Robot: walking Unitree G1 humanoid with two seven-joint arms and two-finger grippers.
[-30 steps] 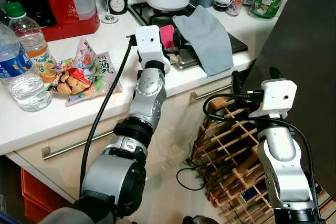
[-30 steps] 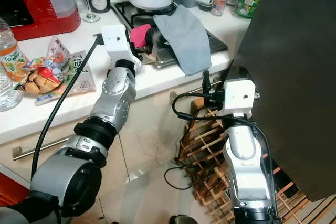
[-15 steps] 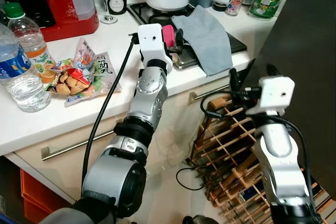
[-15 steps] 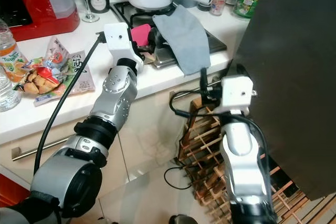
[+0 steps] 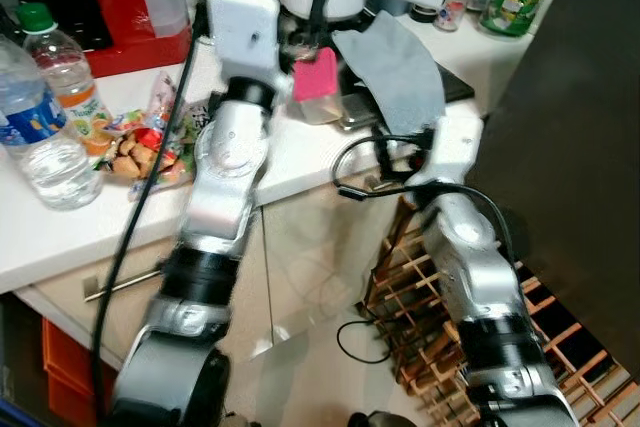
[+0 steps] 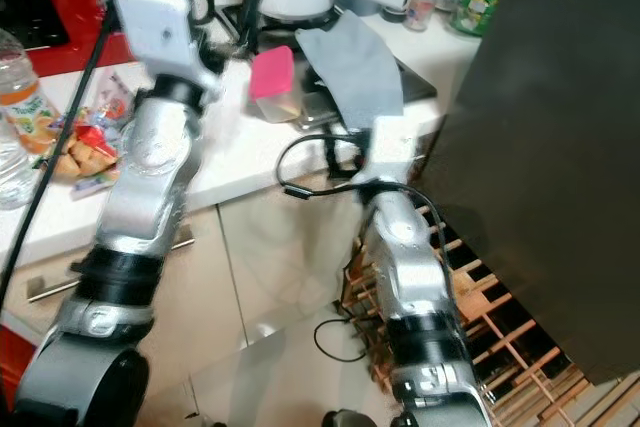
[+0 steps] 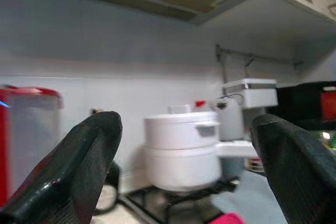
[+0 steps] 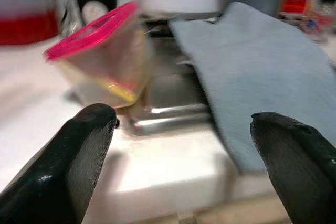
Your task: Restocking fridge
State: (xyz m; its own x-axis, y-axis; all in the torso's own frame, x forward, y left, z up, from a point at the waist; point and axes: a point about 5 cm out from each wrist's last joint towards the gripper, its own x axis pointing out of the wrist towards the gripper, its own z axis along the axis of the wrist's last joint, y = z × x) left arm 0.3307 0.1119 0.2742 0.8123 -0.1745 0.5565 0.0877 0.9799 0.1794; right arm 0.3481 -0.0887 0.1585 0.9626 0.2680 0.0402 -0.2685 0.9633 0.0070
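Container (image 5: 318, 87): a clear tub with a pink lid, sitting tilted at upper centre of the left eye frame, on the counter (image 5: 300, 152) by the hob edge. It is touching neither gripper. In the right wrist view it is leaning at upper left, its contents yellowish and too blurred to name.

Left gripper (image 7: 189, 177): raised above the counter at upper centre of the head views, fingers spread wide and holding nothing. Its wrist camera is looking past the fingers at a white pot (image 7: 181, 153) on the hob.

Right gripper (image 8: 184, 166): low at the counter edge, centre right of the left eye frame, fingers parted and empty, pointing at the container and a grey cloth (image 8: 262, 72).

Other stock: two bottles (image 5: 45, 107) are standing and snack packets (image 5: 150, 137) are lying at the left of the frame on the counter. A dark fridge panel (image 5: 580, 147) is filling the right side; a wine rack (image 5: 440, 337) is standing below it.

Risks, judged: the container is sitting tilted, so a one-sided nudge from either finger is likely to tip it or slide it off the counter edge. The right arm's loose cable is hanging near the cabinet handle and could snag. The views are blurring, so aim may drift.
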